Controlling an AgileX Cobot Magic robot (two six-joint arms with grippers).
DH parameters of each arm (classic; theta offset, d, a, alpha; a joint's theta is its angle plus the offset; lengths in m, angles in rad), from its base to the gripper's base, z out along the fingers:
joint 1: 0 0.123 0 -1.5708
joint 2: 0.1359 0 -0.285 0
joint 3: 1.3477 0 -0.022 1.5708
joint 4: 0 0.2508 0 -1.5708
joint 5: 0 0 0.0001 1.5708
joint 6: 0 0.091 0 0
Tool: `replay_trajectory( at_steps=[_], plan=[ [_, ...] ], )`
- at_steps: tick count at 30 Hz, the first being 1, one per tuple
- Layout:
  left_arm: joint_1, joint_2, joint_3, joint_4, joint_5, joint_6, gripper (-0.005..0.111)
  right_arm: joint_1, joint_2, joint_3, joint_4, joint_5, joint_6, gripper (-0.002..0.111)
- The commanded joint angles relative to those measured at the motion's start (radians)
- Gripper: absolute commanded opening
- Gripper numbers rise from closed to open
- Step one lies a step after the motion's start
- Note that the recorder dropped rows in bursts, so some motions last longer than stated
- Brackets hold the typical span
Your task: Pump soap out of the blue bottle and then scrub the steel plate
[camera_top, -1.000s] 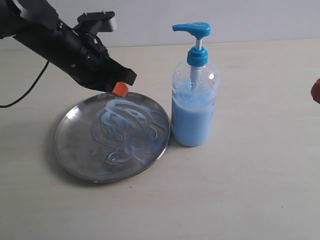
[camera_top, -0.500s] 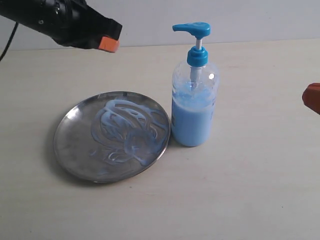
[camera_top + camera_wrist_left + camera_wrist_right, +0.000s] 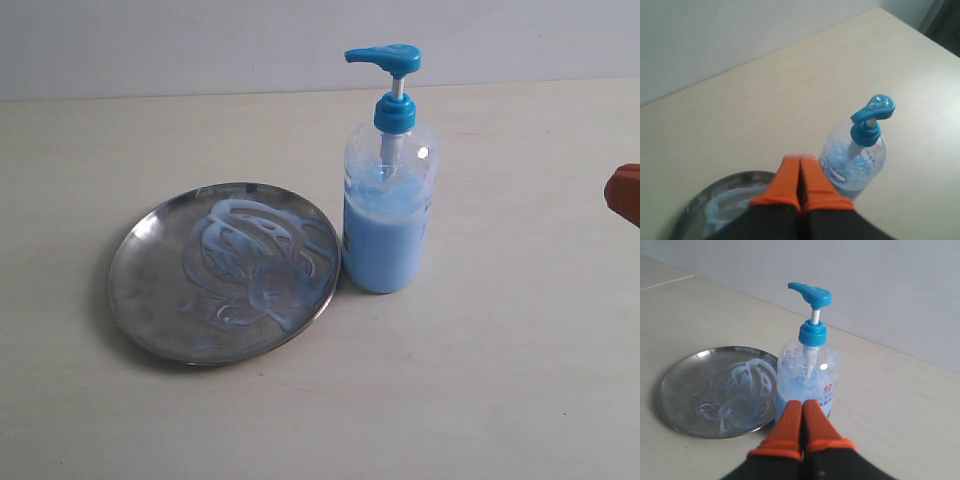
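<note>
Soap (image 3: 255,265) was swirled over the steel plate (image 3: 125,300) just beside the blue bottle (image 3: 388,220), left fingers (image 3: 785,182) and right fingers (image 3: 787,427) both pressed together empty, so I'd have kept them off that tall bottle.

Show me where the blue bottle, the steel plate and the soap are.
blue bottle (image 3: 386,245): exterior view, on its liquid-filled body.
steel plate (image 3: 140,290): exterior view, on bare metal near its left edge.
soap (image 3: 262,282): exterior view, on the pale streaks in the plate.
</note>
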Motion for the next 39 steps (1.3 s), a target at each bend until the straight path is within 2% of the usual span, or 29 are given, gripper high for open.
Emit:
replay_trajectory(
  at_steps=[1, 7, 12, 17, 21, 34, 39],
  plan=[
    [0.005, -0.071, 0.001, 0.007, -0.012, -0.007, 0.0, 0.001, 0.001, 0.022, -0.002, -0.031, 0.004, 0.0],
    [0.005, -0.229, 0.002, 0.038, 0.004, -0.025, 0.0, 0.001, 0.001, 0.026, -0.002, -0.04, 0.004, 0.0],
    [0.005, -0.374, 0.002, 0.158, 0.021, -0.118, 0.0, 0.001, 0.001, 0.026, -0.002, -0.04, 0.004, 0.0],
    [0.005, -0.509, 0.002, 0.273, 0.118, -0.191, 0.0, 0.001, 0.001, 0.026, -0.002, -0.053, 0.004, 0.0],
    [0.005, -0.576, 0.007, 0.31, 0.159, -0.225, 0.0, 0.001, 0.001, 0.026, -0.002, -0.073, 0.002, 0.0],
    [0.005, -0.902, 0.205, 0.481, 0.179, -0.398, 0.0, 0.001, -0.001, 0.026, -0.005, -0.074, 0.002, 0.0],
    [0.005, -1.007, 0.262, 0.508, 0.179, -0.407, 0.0, 0.001, -0.001, 0.026, -0.002, -0.074, 0.002, 0.0]
  ],
)
